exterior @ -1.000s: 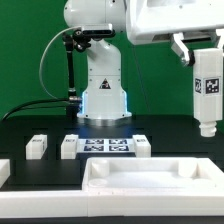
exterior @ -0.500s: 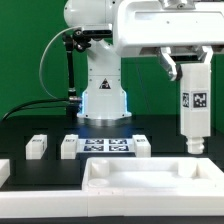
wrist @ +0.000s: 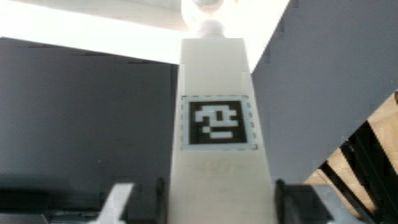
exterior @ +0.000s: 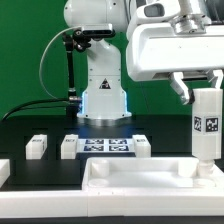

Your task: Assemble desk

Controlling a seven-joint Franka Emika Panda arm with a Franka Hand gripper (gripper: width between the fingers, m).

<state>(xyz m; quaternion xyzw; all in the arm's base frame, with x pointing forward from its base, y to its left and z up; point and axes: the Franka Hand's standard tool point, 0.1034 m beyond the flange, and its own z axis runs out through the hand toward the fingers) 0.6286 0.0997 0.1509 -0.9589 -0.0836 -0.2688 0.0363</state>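
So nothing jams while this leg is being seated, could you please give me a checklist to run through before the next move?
1. Leg gripped by end effector: ok.
2. Leg upright: ok.
3. Leg's lower end at the desk top corner on the exterior view's right: ok.
4. Tip lined up with its mount: cannot tell, too small to make out.
5. Loose legs by the marker board lie apart from the held leg: ok.

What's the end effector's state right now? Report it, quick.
End effector: closed, holding one desk leg upright.
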